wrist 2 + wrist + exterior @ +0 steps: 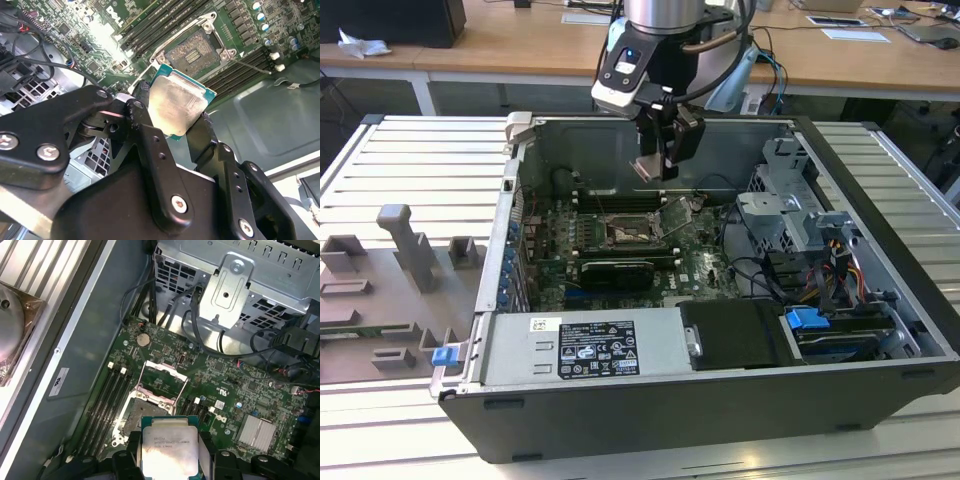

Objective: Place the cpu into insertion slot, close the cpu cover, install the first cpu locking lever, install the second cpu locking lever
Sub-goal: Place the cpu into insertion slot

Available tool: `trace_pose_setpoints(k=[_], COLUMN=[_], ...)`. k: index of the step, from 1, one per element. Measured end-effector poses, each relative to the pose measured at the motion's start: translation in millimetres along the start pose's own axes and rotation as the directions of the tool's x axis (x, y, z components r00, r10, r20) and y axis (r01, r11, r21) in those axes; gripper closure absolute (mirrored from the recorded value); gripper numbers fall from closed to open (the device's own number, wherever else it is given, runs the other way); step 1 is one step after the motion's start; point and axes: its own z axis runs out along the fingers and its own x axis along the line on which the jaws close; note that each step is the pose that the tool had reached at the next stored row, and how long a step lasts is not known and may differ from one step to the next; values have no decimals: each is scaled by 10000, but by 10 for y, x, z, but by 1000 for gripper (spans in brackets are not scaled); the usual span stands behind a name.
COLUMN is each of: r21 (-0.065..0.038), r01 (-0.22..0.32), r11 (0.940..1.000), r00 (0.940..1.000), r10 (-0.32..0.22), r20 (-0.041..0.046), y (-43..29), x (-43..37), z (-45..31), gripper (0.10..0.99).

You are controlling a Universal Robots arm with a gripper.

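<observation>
My gripper (661, 160) is shut on the cpu (649, 167) and hangs inside the open computer case, above the motherboard. In both wrist views the cpu (176, 104) (169, 449) shows its pale metal face, held by its edges between the two black fingers (145, 125). The insertion slot (626, 236) (196, 50) (141, 412) lies bare below, apart from the chip. The cpu cover (165, 381) (673, 214) stands swung up at the slot's right side in the exterior view.
Black memory slots (107, 400) flank the socket. A metal drive cage (790, 210) with cables (750, 270) fills the case's right in the exterior view. The power supply (585, 348) lies along the front. Grey fixtures (410, 245) stand on the table at the left.
</observation>
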Motion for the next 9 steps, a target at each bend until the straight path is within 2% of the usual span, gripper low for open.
trace_pose_setpoints(k=[9], r21=[0], r01=[-1], r11=[10000], r00=[10000], r10=[1], r20=[0], y=[-5], x=[0], z=[58], gripper=[549])
